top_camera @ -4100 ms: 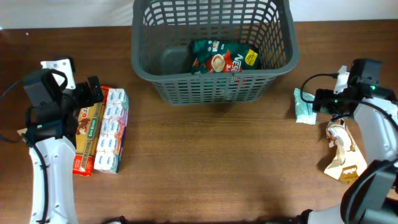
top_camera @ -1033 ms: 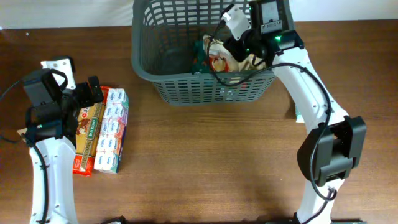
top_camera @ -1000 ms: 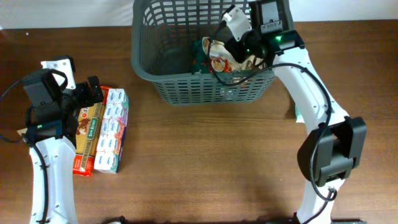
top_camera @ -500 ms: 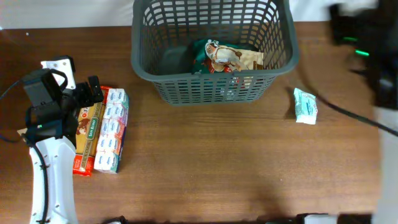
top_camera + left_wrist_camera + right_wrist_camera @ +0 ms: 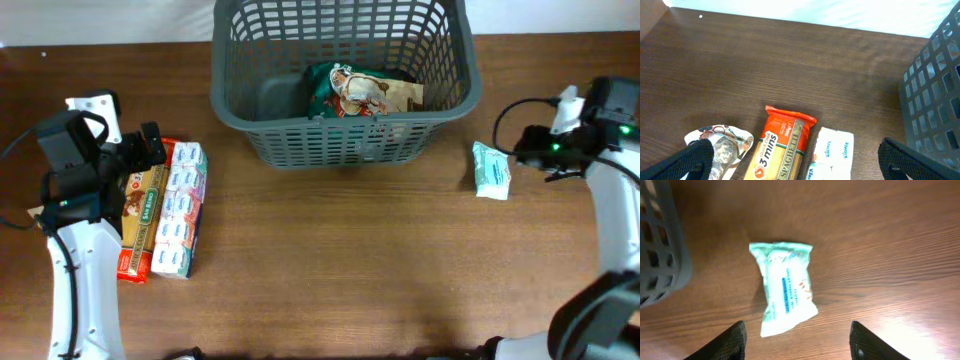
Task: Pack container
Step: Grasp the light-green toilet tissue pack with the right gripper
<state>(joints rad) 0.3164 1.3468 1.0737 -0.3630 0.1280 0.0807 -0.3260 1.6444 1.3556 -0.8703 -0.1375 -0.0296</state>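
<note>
Packets (image 5: 365,90) number two inside container (image 5: 228,100), one beside empty, wide-open right hand (image 5: 799,332); left hand (image 5: 794,150) likewise.

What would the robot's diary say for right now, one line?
right gripper: open, near mint packet | left gripper: open, near spaghetti pack | container: two snack packets inside

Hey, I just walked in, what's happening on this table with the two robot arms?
The arms are packing the grey basket, which already holds a green packet with a beige packet on top. The right gripper is open and hovers above a pale green tissue pack lying on the table right of the basket, not touching it. The left gripper, also open, sits over a spaghetti packet and Kleenex packs on the left side.
</note>
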